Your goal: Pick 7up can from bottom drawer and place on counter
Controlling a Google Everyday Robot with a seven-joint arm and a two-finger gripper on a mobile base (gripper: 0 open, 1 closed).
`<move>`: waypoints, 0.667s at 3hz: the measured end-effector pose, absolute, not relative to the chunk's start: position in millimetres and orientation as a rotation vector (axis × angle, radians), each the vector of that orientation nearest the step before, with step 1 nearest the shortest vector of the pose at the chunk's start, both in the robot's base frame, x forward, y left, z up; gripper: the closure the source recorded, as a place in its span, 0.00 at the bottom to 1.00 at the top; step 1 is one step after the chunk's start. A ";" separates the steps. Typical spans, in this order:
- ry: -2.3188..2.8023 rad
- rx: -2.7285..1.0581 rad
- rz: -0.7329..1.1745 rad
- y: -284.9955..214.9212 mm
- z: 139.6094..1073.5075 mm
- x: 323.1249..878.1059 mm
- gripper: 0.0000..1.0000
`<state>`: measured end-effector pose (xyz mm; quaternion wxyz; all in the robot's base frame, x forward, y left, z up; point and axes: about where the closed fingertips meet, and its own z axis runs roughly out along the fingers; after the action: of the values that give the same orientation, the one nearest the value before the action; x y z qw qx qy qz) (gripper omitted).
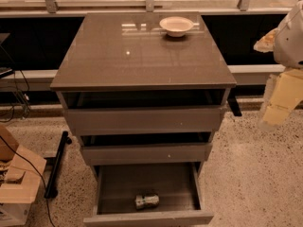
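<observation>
The 7up can [147, 201] lies on its side in the open bottom drawer [113, 188], near the drawer's front edge. The glossy grey-brown counter [137, 56] tops the cabinet above it. My gripper [280, 100] hangs at the right edge of the view, beside the cabinet and above the height of the counter, well above and to the right of the can. It holds nothing that I can see.
A white bowl [176, 25] stands at the back right of the counter. The two upper drawers [142, 122] are pulled out a little. Cardboard boxes [16, 178], cables and a black bar [57, 167] lie on the floor at the left.
</observation>
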<state>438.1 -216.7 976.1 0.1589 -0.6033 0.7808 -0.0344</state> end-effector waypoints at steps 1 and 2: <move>2.227 -1.720 -0.092 -216.0 974.6 438.7 0.00; 2.171 -1.659 -0.017 -208.4 955.5 444.7 0.00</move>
<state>444.7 -208.4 955.5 0.2032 -0.5946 0.7779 -0.0060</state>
